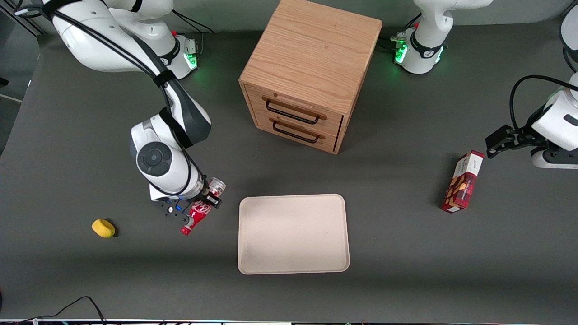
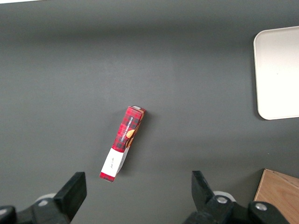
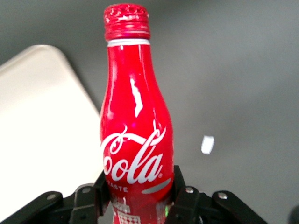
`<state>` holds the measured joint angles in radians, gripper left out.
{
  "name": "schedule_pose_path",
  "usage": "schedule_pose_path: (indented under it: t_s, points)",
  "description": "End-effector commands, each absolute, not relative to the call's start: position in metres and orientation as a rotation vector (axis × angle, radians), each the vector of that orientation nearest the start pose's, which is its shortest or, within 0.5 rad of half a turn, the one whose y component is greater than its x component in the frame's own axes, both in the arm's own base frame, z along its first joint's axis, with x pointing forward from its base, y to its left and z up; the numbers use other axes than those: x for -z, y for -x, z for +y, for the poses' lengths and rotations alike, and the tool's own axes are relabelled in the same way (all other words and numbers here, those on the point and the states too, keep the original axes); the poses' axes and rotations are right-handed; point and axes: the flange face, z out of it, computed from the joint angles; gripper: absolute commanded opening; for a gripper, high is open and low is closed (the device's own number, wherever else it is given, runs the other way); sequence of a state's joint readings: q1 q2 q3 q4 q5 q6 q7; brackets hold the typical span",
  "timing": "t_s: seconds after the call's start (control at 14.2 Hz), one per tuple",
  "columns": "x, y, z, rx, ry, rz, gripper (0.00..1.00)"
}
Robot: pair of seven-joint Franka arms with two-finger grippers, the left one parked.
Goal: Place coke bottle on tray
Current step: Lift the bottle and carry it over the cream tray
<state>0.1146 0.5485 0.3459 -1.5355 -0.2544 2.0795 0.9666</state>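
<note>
Right arm's gripper (image 1: 208, 197) is held well above the dark grey worktop (image 1: 406, 253), just beside the tray's edge that faces the working arm's end. Its fingers (image 3: 184, 196) are clenched on the coke bottle (image 1: 198, 211), pressing the lower body from both sides just under the white script logo.

The bottle is about level, not upright: silver-grey base end at the gripper, farther from the front camera; red neck and cap pointing sideways and nearer the front camera. The cap is clear of the worktop. In the right wrist view the coke bottle (image 3: 135, 140) fills the middle, cap away from the camera, with grey worktop on one side of it.

Tray (image 1: 293, 234): pale beige, rectangular, rounded corners, low rim, flat on the worktop nearer the front camera than the wooden cabinet. Bottle lies off it, close to its edge but apart from it. A corner of the tray (image 3: 42, 130) shows beside the bottle in the right wrist view.

Other items:
- Wooden cabinet (image 1: 311, 72) with 2 drawers, each with 1 dark handle (both drawers look shut).
- Red-and-white snack box (image 1: 463, 182) lying toward the parked arm's end of the worktop, well apart from the tray; also seen in the left wrist view (image 2: 123, 143).
- Small yellow object (image 1: 103, 228) toward the working arm's end, near the gripper but clear of it.
</note>
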Motion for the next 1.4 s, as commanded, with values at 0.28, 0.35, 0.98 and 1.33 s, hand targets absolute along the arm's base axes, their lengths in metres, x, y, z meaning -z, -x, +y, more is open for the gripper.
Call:
schedule_pose_path:
  t_s: [0.28, 0.35, 0.98, 1.33]
  points:
    - [-0.346, -0.695, 0.304, 0.064, 3.025, -0.120, 0.02]
    - [-0.339, -0.701, 0.304, 0.031, 2.978, -0.163, 0.00]
    - [-0.241, -0.688, 0.333, -0.221, 3.009, 0.050, 0.00]
    - [-0.225, -0.698, 0.335, -0.180, 3.004, 0.075, 0.00]
